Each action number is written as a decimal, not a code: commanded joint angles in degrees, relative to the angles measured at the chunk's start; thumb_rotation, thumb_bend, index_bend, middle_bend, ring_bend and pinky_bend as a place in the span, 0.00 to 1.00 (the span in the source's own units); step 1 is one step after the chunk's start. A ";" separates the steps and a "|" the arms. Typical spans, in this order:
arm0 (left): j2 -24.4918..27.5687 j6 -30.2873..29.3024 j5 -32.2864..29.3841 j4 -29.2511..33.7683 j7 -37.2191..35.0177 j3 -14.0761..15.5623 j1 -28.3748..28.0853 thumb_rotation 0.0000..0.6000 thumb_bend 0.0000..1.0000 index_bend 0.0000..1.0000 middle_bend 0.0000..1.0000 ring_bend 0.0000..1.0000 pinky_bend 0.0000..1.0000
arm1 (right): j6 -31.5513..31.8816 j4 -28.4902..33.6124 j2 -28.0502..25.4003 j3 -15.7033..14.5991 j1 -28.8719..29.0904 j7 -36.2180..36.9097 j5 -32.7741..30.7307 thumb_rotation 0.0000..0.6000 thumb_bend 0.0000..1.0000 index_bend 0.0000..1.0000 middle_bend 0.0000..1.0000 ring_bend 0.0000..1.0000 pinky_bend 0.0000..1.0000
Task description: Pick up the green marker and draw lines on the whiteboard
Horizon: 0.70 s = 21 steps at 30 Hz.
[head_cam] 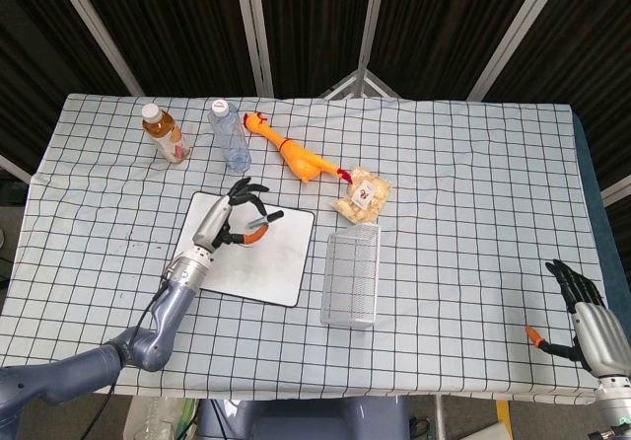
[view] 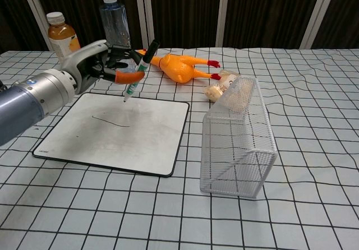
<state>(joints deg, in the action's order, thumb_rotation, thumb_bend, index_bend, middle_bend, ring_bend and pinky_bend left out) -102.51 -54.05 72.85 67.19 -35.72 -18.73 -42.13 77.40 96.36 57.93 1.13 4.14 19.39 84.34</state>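
You're in a lab/test setup, not a home: table (head_cam: pixel 473 183) w/ black-grid white cloth, dark ribbed curtain panels (view: pixel 263 9) on pale metal posts (head_cam: pixel 370 26) behind. Random props laid out — rubber chicken (view: pixel 178 66), tea bottle (view: pixel 63 42), water bottle (view: pixel 115 31), wire basket (view: pixel 238 140), snack bag (head_cam: pixel 361 196).

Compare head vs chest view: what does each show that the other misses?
Head view only: the right hand, held open above the table's near right corner, and the whole checked table from above.

Chest view only: the faint line already drawn on the whiteboard, and the marker's tip held just above the board's far edge.

Both: the left hand gripping the green marker, the whiteboard, the wire basket lying on its side, the rubber chicken, the snack bag, the tea bottle and the water bottle.
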 commanded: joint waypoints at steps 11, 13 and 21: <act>-6.72 1.62 -4.39 -4.18 4.50 -0.75 -2.05 1.00 0.55 0.71 0.21 0.02 0.03 | -0.23 -0.22 -0.13 -0.01 0.13 0.88 0.10 1.00 0.27 0.00 0.00 0.00 0.00; -7.03 1.80 -4.53 -4.49 4.55 -0.73 -2.13 1.00 0.55 0.71 0.21 0.02 0.03 | -0.23 -0.22 -0.12 0.00 0.14 0.88 0.11 1.00 0.27 0.00 0.00 0.00 0.00; -8.55 2.25 -4.60 -5.96 4.59 -0.84 -2.70 1.00 0.55 0.71 0.21 0.02 0.03 | -0.20 -0.15 -0.11 -0.03 0.09 0.82 0.07 1.00 0.27 0.00 0.00 0.00 0.00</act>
<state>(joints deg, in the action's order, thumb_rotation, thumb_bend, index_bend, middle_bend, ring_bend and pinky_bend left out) -110.94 -51.86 68.24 61.36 -31.16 -19.55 -44.76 77.20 96.21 57.82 1.09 4.23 20.21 84.41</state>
